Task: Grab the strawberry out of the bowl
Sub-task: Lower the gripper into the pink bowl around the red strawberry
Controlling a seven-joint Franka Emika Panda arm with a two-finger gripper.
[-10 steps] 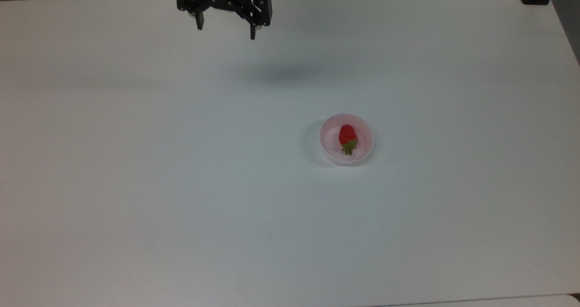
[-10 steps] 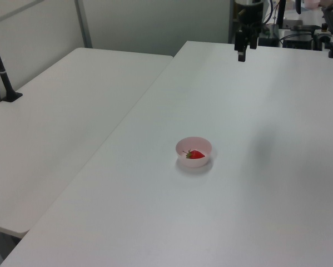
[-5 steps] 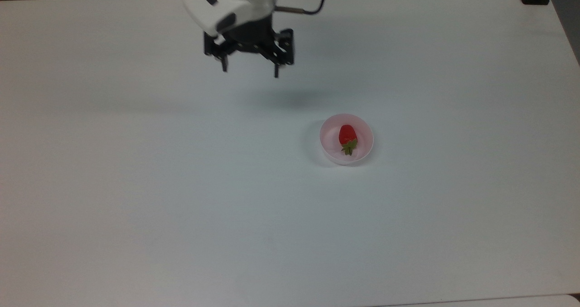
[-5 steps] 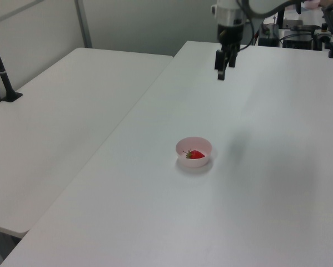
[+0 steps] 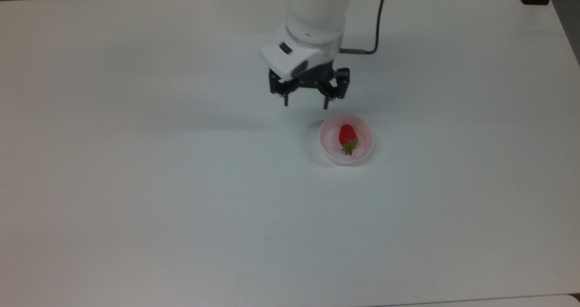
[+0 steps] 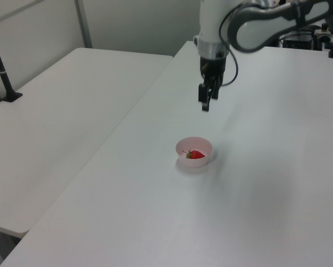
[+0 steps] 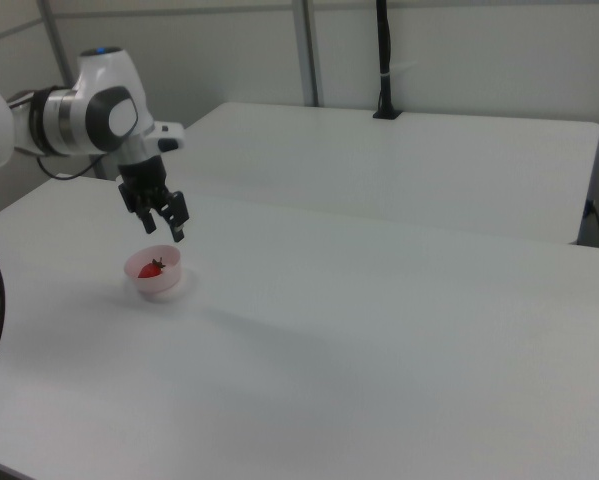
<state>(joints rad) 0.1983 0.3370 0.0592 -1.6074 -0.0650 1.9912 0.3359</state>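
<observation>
- The black two-finger claw (image 5: 305,105) on the white arm is seen with its fingers spread wide and nothing held between them.
- The small glossy red strawberry with a spiky green cap (image 5: 347,138) is found just past the claw's fingertips, toward the top view's lower right, lying inside the small round pale pink plastic bowl (image 5: 327,149).
- In the top view the strawberry's green cap is pointed away from the claw and its red tip toward it.
- In the left view the claw (image 6: 205,103) is held in the air above the white tabletop (image 6: 266,211), with the bowl (image 6: 206,144) and the strawberry (image 6: 195,154) below it and nearer the camera.
- In the right view the claw (image 7: 165,226) is seen just above and beside the bowl's (image 7: 163,288) rim, apart from it; the strawberry (image 7: 151,268) is not touched.
- Progress is judged as early: the approach is nearly made, but nothing is grasped yet.
- What is left, by this judgement: the claw is to be centred over the strawberry, lowered into the bowl, closed on the fruit, and raised clear of the rim.
- The bowl looks light, so it may be nudged if a finger is brought against its wall.
- Counted: one claw, one strawberry, one bowl, and one tabletop that carries them; a second white table (image 6: 60,122) is seen alongside.
</observation>
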